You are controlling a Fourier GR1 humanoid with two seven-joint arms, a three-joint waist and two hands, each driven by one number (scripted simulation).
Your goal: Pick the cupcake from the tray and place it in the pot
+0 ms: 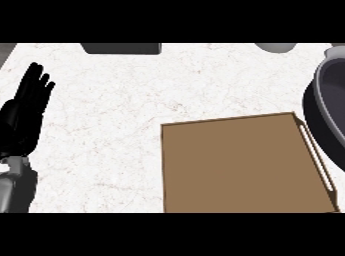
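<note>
Left hand: black hand (21, 117) on a grey forearm, at the left edge, fingers straight and upright, holding nothing.
Tray: flat brown rectangular wooden tray (238, 167) with a pale handle slot on its right side; bare surface showing.
Pot: large dark grey round metal pot (336, 107), just right of the tray.
Cupcake: cannot be seen in this view.
Counter: white marbled stone counter (116, 95).

You will find no readable text, label or number on the tray (234, 165), nor, seemingly, on the pot (337, 110) beside it.
</note>
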